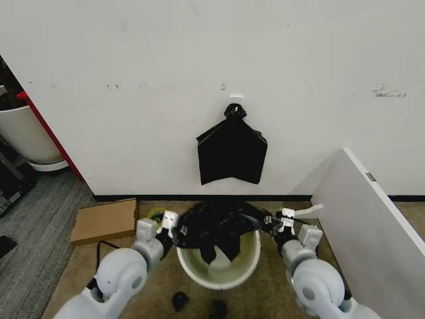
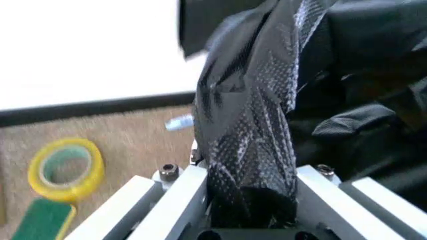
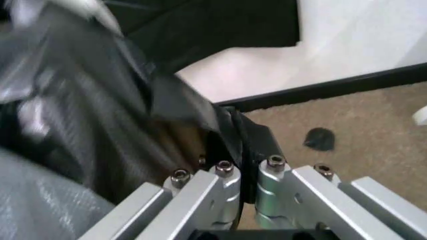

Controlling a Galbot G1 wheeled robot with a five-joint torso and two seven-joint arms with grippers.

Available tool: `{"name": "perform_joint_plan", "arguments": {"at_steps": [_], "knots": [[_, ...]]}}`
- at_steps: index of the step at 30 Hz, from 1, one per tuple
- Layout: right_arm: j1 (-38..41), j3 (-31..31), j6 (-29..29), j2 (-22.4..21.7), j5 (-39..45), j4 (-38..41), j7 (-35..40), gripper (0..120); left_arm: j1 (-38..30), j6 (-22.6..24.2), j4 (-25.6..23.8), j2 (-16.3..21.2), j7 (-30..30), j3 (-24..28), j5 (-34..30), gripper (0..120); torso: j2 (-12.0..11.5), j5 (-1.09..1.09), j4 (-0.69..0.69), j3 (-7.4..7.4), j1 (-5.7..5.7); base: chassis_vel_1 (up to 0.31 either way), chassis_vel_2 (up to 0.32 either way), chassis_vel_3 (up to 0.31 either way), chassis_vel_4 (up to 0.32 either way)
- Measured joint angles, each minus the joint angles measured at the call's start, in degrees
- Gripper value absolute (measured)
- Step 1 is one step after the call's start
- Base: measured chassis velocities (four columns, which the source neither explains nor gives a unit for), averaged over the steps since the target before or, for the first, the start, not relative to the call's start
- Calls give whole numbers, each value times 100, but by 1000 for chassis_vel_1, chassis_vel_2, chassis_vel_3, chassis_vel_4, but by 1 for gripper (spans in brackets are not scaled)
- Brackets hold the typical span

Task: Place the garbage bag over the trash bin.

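Head view, both grippers' fingers clamp garbage bag stretched over trash bin

My garbage bag drapes over the far rim of the trash bin, hiding it and part of the inside. In my left wrist view the bag covers the gap between my left gripper's fingers. My right wrist view is blurred; bag folds hide the bin there.
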Motion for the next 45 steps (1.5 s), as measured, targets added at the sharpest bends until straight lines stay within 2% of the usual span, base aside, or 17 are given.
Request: {"name": "perform_joint_plan", "arguments": {"at_steps": [6, 13, 16, 17, 18, 21, 24, 28, 32, 36, 40, 42, 45], "knots": [[-108, -255, 112, 100, -227, 45, -152, 0, -132, -56, 23, -9, -178, -167, -349, 1, 0, 0, 0, 0, 0, 0, 0, 0, 0], [-124, -580, 490, 276, -597, -227, -599, 0, -255, -176, 41, -221, -747, -245, -985, 1, 0, 0, 0, 0, 0, 0, 0, 0, 0], [-113, -720, 1240, 328, -1044, -581, -1383, 0, -333, -215, 51, -416, -1001, -293, -1285, 1, 0, 1, 1, 0, 0, 0, 0, 0, 0], [-104, -761, 1710, 346, -1298, -798, -1857, 0, -377, -228, 65, -500, -1073, -327, -1404, 1, 0, 1, 0, 0, 0, 0, 0, 0, 0], [-104, -761, 1710, 346, -1298, -798, -1857, 0, -377, -228, 65, -500, -1073, -327, -1404, 1, 0, 1, 0, 0, 0, 0, 0, 0, 0], [-81, -774, 2526, 364, -1732, -1262, -2877, 0, -482, -245, 125, -677, -1171, -406, -1627, 1, 0, 1, 0, 0, 0, 0, 0, 0, 0], [-23, -768, 2949, 369, -1955, -1610, -3657, 0, -519, -298, 191, -798, -1184, -433, -1762, 1, 0, 2, 0, 0, 0, 0, 0, 0, 0], [101, -737, 3083, 401, -2253, -1899, -3767, 0, -506, -297, 207, -878, -1191, -434, -1906, 1, 0, 1, 0, 0, 0, 0, 0, 0, 0], [356, -602, 3352, 463, -2913, -2502, -3547, 0, -479, -216, 190, -997, -1237, -424, -2110, 1, 0, 3, 1, 0, 0, 0, 0, 0, 0], [337, -561, 3429, 416, -2746, -2523, -3372, 0, -458, -229, 274, -986, -1203, -350, -1959, 1, 0, 2, 0, 0, 0, 0, 0, 0, 0], [226, -500, 3923, 297, -2558, -2360, -3384, 18, -445, -325, 453, -950, -1092, -232, -1637, 1, 0, 2, 0, 0, 0, 0, 0, 0, 0], [215, -474, 4025, 277, -2572, -2327, -3388, 21, -445, -346, 484, -955, -1084, -212, -1598, 1, 0, 2, 0, 0, 0, 0, 0, 0, 0], [155, -342, 4342, 176, -3079, -2265, -3391, 33, -472, -459, 605, -1000, -1069, -156, -1514, 1, 0, 0, 0, 0, 0, 0, 0, 0, 0]]}}
